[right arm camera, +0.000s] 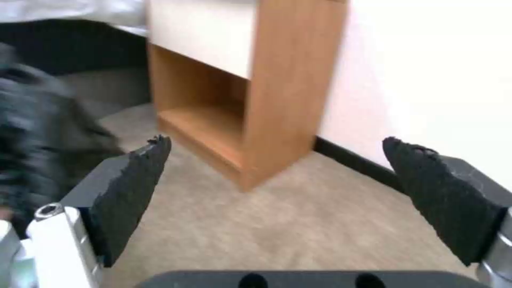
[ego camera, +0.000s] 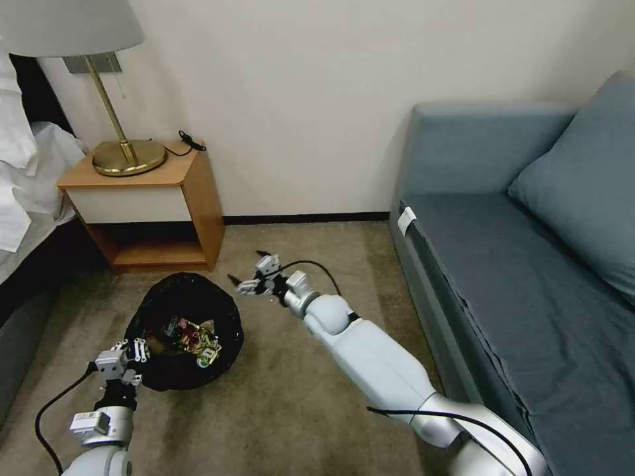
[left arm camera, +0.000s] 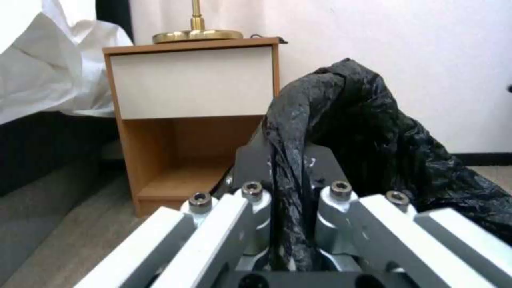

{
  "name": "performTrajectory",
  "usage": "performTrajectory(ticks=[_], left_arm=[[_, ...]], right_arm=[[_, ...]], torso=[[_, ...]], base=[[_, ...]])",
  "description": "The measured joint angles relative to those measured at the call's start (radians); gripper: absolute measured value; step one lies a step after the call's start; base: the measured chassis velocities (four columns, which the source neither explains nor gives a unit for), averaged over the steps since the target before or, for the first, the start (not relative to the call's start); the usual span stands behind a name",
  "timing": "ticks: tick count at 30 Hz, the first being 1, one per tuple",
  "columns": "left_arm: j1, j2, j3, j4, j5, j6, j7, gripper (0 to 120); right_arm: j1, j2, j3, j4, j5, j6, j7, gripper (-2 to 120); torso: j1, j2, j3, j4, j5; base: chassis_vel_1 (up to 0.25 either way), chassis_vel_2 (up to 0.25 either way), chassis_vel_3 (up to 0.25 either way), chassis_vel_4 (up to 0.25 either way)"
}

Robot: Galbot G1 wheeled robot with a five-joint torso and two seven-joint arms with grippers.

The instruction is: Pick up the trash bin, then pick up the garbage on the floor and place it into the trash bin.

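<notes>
The trash bin [ego camera: 185,330] is held up off the carpeted floor [ego camera: 291,410] just in front of the wooden nightstand [ego camera: 149,205], its crinkled black liner spread over the rim. Inside it lies the garbage [ego camera: 188,336]: a heap of shiny wrappers, red and yellow-brown among them, with a bit of green label at the near edge. The separate pieces are hard to tell apart.

The left hand [ego camera: 132,357] is at the bin's near rim, closed on a fold of the black bag. In the left wrist view the bunched plastic runs straight down between its fingers [left arm camera: 251,224], pinched tight, and the rest of the trash bin [left arm camera: 373,132] bulges up just beyond the hand, with the nightstand [left arm camera: 192,112] behind it.

The right hand [ego camera: 254,274] hangs above the carpet just past the bin's far right edge, between the bin and the wall, near the nightstand's corner. It is spread wide and holds nothing; the right wrist view shows its two dark rough pads [right arm camera: 133,188] well apart with bare floor [right arm camera: 277,224] between them and the black bag as a blur off to one side.

Farther out from the right hand stands a blue-grey sofa [ego camera: 529,277]. Beyond the left hand, a brass lamp [ego camera: 119,132] stands on the nightstand, and white bedding [ego camera: 26,178] hangs beside it.
</notes>
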Motion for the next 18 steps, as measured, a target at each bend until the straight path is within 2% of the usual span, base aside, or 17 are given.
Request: performTrajectory(ticks=[18], left_arm=[[-0.014, 0.015, 0.006, 0.006, -0.011, 0.003, -0.001, 5]], right_arm=[[-0.077, -0.070, 0.188, -0.029, -0.055, -0.051, 0.062, 100]], torso=[[0.000, 0.000, 0.000, 0.0000, -0.0001]], base=[[0.000, 0.000, 0.000, 0.000]])
